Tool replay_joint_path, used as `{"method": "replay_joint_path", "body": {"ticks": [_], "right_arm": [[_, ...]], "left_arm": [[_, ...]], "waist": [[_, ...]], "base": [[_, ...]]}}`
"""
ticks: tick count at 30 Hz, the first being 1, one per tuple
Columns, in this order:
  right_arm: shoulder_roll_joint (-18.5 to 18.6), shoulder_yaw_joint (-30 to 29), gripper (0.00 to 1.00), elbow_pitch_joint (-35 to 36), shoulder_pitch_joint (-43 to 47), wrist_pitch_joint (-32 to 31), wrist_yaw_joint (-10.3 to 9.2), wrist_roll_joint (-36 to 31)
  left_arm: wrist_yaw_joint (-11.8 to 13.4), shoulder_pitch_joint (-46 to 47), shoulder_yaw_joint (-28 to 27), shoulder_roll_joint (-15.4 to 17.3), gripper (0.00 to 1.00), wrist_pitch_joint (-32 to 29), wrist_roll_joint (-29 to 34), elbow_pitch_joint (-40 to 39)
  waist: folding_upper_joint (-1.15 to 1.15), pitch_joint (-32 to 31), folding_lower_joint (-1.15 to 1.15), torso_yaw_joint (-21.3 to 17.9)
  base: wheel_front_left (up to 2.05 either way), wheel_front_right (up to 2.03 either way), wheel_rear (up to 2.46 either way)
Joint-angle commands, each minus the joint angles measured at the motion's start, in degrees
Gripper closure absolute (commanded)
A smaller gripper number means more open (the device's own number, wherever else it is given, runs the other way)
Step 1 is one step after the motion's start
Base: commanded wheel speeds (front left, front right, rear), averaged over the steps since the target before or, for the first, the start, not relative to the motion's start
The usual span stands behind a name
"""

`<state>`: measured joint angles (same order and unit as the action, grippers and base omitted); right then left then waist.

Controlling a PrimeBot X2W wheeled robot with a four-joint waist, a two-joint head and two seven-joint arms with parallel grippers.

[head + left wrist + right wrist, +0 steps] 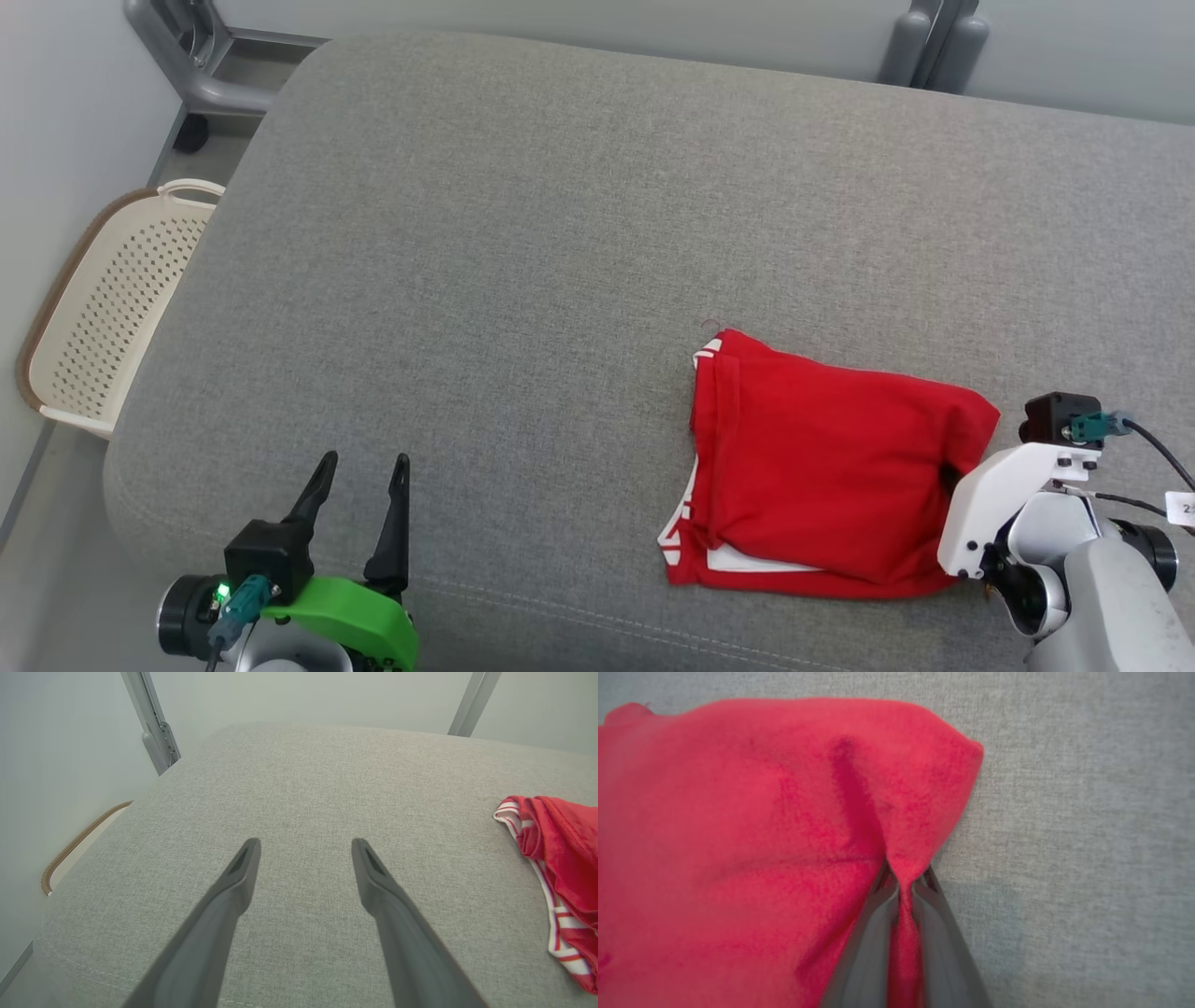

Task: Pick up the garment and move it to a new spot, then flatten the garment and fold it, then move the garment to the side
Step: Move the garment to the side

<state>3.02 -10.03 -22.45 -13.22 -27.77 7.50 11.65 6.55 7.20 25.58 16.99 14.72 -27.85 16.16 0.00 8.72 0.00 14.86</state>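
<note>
Garment (822, 476): red, folded, by near edge of cushion (523, 233), right half.
Right gripper (906, 886): clenched on 1 thin pinch of its right edge.
Left gripper (364, 459): released, over near-left corner.
Risk: the 1-point hold may unfold the layers on lifting, or the cloth may slip free.

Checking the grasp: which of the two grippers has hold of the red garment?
The right gripper: it is shut on a pinched fold of the red garment. The left gripper stands open over the grey cushion, apart from the cloth.

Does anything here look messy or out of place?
Slightly: the garment lies unevenly folded, striped edges poking out on its left, and the right gripper pinches its edge into a pucker. Nothing looks damaged.
</note>
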Motion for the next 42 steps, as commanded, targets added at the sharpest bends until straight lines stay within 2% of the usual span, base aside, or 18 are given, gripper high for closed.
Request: {"method": "replay_joint_path", "body": {"ticks": [1,11,17,25,33,42], "right_arm": [[-0.2,0.7,1.00,-0.9,-0.6,0.3,-0.03,-1.0],[0.4,5.0,1.00,0.2,-7.2,-2.4,-0.01,-7.4],[6.3,10.3,1.00,-2.2,-15.1,-4.5,-0.05,-8.5],[13.1,12.5,1.00,-6.1,-22.7,-4.8,-0.05,-6.7],[18.3,11.3,1.00,-9.8,-29.4,-3.2,-0.05,-6.5],[22.8,9.1,1.00,-14.1,-36.0,-1.0,-0.05,-7.6]], "left_arm": [[0.4,0.6,-0.2,-0.1,0.00,0.2,-0.1,0.2],[-0.3,0.4,-0.1,-0.8,0.00,0.4,-0.3,0.5],[-0.3,1.1,-0.2,-1.2,0.00,0.5,0.4,-0.2],[-0.5,2.3,0.2,-1.2,0.00,0.5,1.7,-2.0],[-1.1,4.3,1.2,-1.0,0.00,0.5,2.7,-2.5],[-1.7,6.1,2.4,-0.5,0.00,-0.4,3.5,-3.0]], "waist": [[0.00,-0.5,0.00,-0.3],[0.00,-2.5,0.00,-3.5],[0.00,-2.6,0.00,-7.1],[0.00,-0.7,0.00,-11.9],[0.00,1.8,0.00,-15.3],[0.00,4.5,0.00,-16.0]], "base": [[0.00,0.00,0.00],[0.00,0.00,0.00],[0.00,0.00,0.00],[0.00,0.00,0.00],[0.00,0.00,0.00],[0.00,0.00,0.00]]}}
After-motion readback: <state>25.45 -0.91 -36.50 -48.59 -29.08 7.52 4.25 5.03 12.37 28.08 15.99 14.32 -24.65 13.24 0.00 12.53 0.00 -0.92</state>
